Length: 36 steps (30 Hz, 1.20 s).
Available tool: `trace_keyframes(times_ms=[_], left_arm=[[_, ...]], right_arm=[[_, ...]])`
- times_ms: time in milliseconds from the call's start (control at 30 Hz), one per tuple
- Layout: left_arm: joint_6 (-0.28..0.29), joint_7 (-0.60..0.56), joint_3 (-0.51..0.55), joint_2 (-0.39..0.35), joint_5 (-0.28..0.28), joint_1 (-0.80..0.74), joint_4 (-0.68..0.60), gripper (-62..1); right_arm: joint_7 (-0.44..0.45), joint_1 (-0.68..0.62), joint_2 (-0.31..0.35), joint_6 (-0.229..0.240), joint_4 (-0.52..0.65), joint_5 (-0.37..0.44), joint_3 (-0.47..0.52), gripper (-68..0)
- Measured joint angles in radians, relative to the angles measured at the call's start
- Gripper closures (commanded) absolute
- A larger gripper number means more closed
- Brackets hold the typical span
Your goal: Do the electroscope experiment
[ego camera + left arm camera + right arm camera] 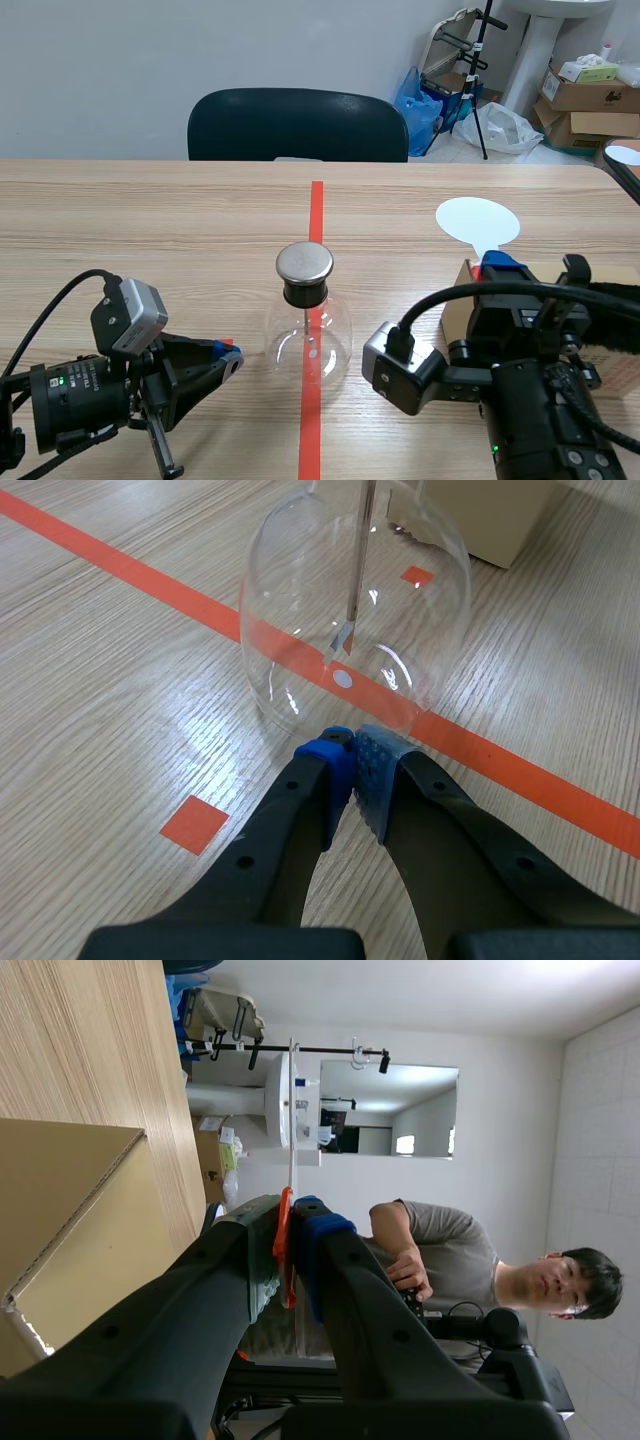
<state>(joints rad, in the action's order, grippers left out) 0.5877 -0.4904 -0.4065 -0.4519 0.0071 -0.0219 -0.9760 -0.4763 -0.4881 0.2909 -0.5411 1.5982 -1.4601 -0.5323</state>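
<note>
At table centre, on the orange tape line, the glass electroscope flask (308,335) (355,610) stands upright, with open table (150,230) all round. Left gripper (352,750) (228,358) is clenched on nothing, tips just beside the flask base; contact unclear. Right gripper (290,1230) (497,263), over the cardboard box (455,312) (60,1220) edge, clamps the white disc paddle (478,220) (292,1110), well apart from the flask.
</note>
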Motion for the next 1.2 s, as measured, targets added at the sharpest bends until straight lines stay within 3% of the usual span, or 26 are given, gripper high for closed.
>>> trace_keyframes(times_ms=[967,1067,1200], left_arm=[[0.000,0.000,0.000,0.000,0.000,0.000,0.000,-3.2],[0.000,0.000,0.000,0.000,0.000,0.000,0.000,-3.2],[0.000,0.000,0.000,0.000,0.000,0.000,0.000,-3.2]], right_arm=[[0.000,0.000,0.000,-0.002,0.000,0.000,0.000,-1.1],[0.011,-0.005,-0.007,-0.033,0.000,0.000,0.006,-1.1],[0.107,-0.037,-0.056,-0.072,0.010,0.000,0.074,-1.1]])
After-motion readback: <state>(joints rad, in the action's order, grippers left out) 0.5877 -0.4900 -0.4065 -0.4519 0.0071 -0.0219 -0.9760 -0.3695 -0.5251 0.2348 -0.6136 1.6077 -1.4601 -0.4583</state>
